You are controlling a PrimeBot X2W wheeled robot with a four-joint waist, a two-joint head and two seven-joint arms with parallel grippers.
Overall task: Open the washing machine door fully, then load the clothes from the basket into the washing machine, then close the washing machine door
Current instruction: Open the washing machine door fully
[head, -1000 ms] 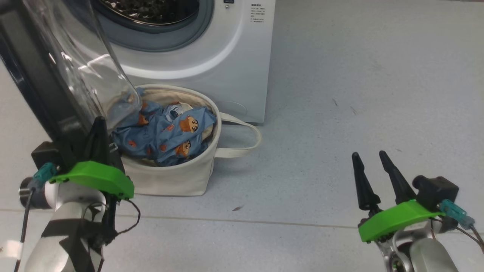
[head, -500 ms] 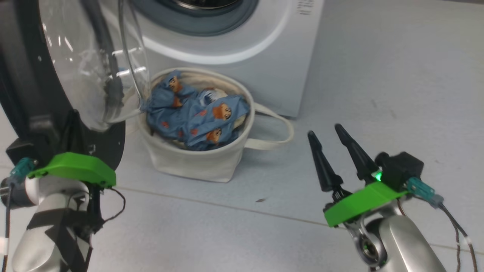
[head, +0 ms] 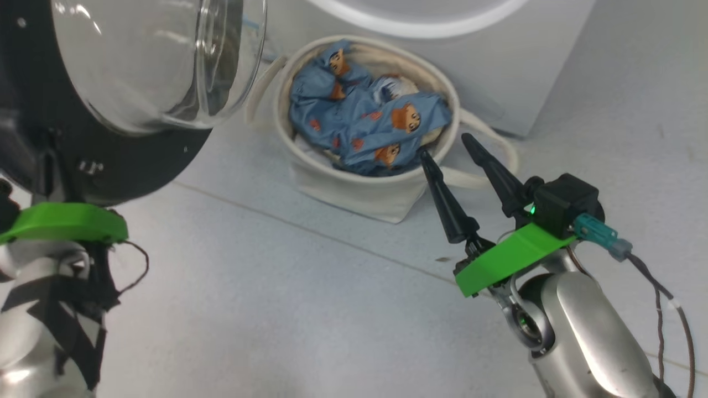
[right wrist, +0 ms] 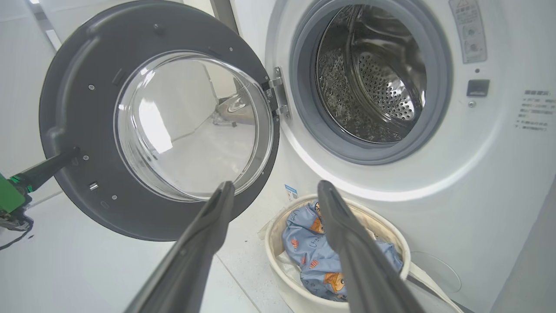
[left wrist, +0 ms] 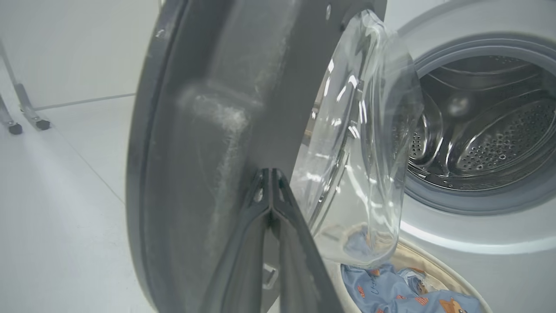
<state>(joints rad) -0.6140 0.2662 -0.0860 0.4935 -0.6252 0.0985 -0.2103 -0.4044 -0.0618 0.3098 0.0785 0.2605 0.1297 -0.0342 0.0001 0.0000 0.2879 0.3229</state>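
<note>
Touching the door (right wrist: 65, 130): left gripper (left wrist: 271, 174) — fingers were together.
Right gripper (head: 443, 142): fingers apart, before the washing machine (right wrist: 478, 174).
Basket (head: 354, 193): held clothes (head: 359, 119), at the washing machine's foot.

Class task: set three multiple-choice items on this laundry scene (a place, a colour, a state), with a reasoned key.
1. Where is the basket? A inside the drum; B on the floor before the washing machine; C on top of it.
2. Main colour of the clothes? A light blue; B green; C black.
3. The right gripper is: A shut on cloth; B shut empty; C open.
Key: B, it sits at the machine's front; A, blue printed fabric; C, its fingers stand apart.
</note>
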